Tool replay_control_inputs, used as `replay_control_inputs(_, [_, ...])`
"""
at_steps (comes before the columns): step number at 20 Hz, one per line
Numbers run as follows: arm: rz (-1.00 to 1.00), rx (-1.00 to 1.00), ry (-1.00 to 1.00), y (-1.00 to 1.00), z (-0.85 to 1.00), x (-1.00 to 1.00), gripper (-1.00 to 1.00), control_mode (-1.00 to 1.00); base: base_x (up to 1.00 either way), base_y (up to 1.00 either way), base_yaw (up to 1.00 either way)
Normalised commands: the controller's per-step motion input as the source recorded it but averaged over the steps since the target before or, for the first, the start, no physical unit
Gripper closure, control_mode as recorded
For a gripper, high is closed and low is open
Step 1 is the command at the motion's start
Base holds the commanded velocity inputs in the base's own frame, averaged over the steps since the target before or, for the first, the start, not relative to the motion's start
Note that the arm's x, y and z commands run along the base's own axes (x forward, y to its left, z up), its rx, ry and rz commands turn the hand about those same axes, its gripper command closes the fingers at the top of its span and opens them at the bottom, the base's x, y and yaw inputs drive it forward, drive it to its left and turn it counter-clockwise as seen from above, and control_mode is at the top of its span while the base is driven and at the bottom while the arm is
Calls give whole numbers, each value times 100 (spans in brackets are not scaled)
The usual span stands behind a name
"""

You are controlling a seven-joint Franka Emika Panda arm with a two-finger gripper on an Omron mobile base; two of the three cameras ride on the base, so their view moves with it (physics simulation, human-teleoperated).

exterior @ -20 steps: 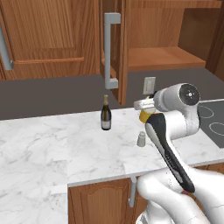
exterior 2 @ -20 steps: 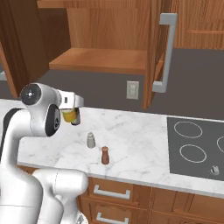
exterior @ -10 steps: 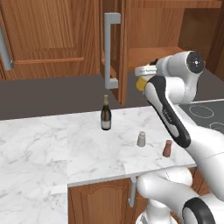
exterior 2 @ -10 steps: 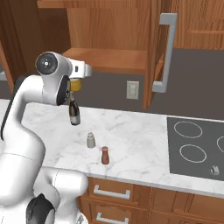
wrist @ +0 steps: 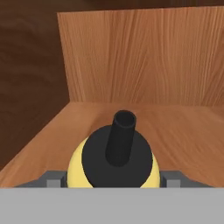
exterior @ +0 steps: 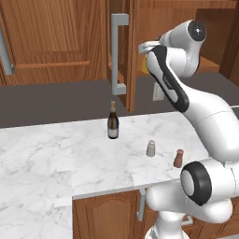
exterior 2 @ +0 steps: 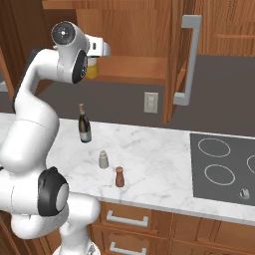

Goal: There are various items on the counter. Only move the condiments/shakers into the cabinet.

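Since the arm has swung up from worktop level in the last second, the hand (wrist: 117, 186) now grips one yellow squeeze bottle (wrist: 116, 162) above the cabinet shelf (wrist: 183, 131), so the first condiment looks nearly stowed. Below the hand on the worktop (exterior: 56, 158): one grey shaker (exterior: 150, 148), one brown shaker (exterior: 178, 158), one wine bottle (exterior: 112, 121).

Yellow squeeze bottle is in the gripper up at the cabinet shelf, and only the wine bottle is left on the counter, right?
Not quite. Besides the wine bottle, the grey shaker and brown shaker stand on the counter, as the right base view shows. The gripper does hold the yellow squeeze bottle at the cabinet shelf.
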Motion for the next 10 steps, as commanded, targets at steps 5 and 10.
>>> replay_control_inputs(5, [0, -6, -1, 0, 1, 46, 100, -100, 0, 0, 0])
replay_control_inputs(10, [0, -5, -2, 0, -6, 57, 100, -100, 0, 0, 0])
